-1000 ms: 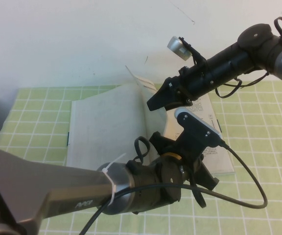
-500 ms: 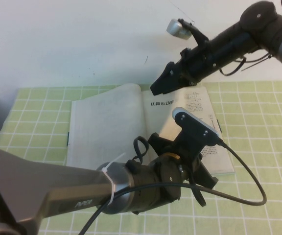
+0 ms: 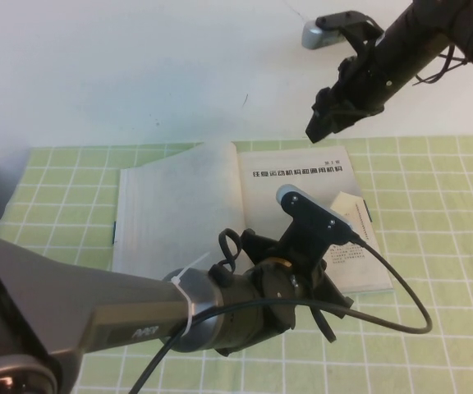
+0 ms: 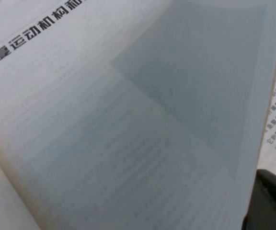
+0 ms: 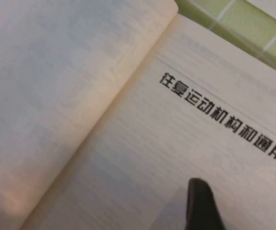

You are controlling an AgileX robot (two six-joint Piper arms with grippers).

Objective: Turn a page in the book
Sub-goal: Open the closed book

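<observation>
- Off-white page (image 3: 298,209) with the bold heading lay with its lower right part lifted at frame centre-right in the open book (image 3: 179,213); the turn looked done;
- right gripper (image 3: 335,111) hung upper right, jaws apart, empty;
- left gripper (image 3: 323,283), lower centre, pressed the book; grip unclear;
- next: probably retreat.

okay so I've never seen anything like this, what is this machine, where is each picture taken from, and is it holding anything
It is a robot with two arms, each ending in a claw. The wide picture looks down from above; the two close-ups come from cameras on the wrists. An open book lies on a green checked mat, showing a page with a bold heading. The right claw hangs open above the book's far edge, holding nothing. The left claw sits low over the page; its grip can't be seen.
</observation>
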